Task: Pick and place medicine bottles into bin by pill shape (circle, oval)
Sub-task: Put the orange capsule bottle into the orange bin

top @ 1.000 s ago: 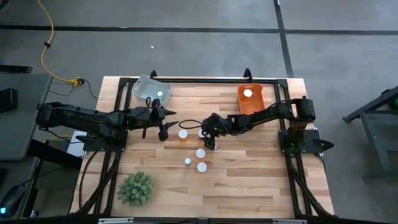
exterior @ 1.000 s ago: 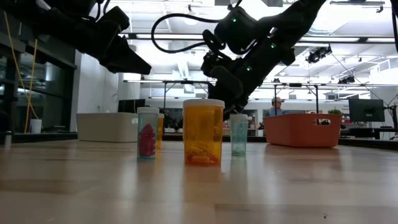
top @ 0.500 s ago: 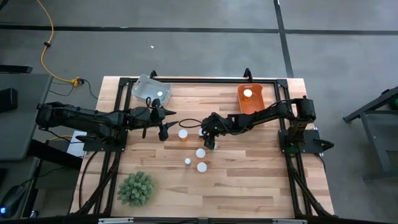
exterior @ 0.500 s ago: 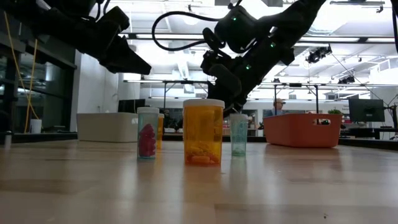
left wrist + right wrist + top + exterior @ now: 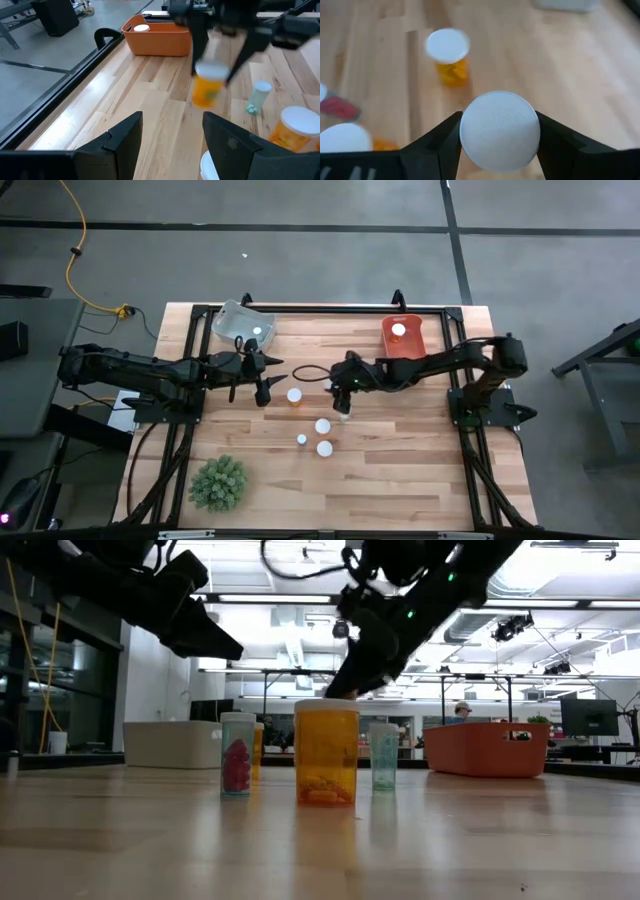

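Bottle (image 5: 207, 85), upright and white-capped, hung clamped in the right pincer (image 5: 499, 131) above mid-tabletop (image 5: 400, 470), with the orange bin (image 5: 404, 337) off toward that arm's own base, while the left pincer (image 5: 170, 135) waited, fingers apart and empty, near the grey bin (image 5: 242, 324).

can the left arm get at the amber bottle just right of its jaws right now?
Probably yes. The left gripper hangs open beside that amber bottle with bare table between them. The right gripper is off to the side, shut on another bottle.
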Robot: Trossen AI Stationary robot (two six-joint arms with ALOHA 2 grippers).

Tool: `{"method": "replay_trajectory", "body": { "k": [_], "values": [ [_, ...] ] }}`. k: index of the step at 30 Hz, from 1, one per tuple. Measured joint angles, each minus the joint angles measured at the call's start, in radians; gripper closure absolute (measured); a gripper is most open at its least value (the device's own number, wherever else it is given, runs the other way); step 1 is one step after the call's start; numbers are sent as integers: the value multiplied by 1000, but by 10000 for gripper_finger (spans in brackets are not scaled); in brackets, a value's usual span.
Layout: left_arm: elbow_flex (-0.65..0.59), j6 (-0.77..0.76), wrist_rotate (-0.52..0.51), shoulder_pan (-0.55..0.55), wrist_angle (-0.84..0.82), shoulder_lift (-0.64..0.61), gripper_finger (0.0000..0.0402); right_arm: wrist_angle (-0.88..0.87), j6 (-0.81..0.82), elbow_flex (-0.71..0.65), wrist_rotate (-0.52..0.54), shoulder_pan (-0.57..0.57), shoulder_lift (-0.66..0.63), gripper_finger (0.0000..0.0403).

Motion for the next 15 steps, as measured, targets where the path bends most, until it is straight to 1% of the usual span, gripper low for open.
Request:
{"method": "replay_trajectory", "body": {
  "k": [3, 4, 6, 8, 10, 15],
  "values": [
    [0, -12, 0, 0, -5, 0, 204, -40, 0, -3, 116, 12, -48, 207],
    [0, -19, 0, 0, -7, 0, 204, -30, 1, -19, 150, 17, -66, 207],
    [0, -27, 0, 0, -13, 0, 204, -8, 13, -73, 196, 19, -111, 207],
    [0, -30, 0, -2, -21, 0, 204, -3, 48, -147, 216, 12, -175, 207],
    [0, -30, 0, -2, -24, 0, 204, -3, 84, -220, 248, -3, -256, 207],
    [0, -27, 0, -1, -22, 0, 204, -19, 164, -379, 397, -16, -520, 207]
  ]
}}
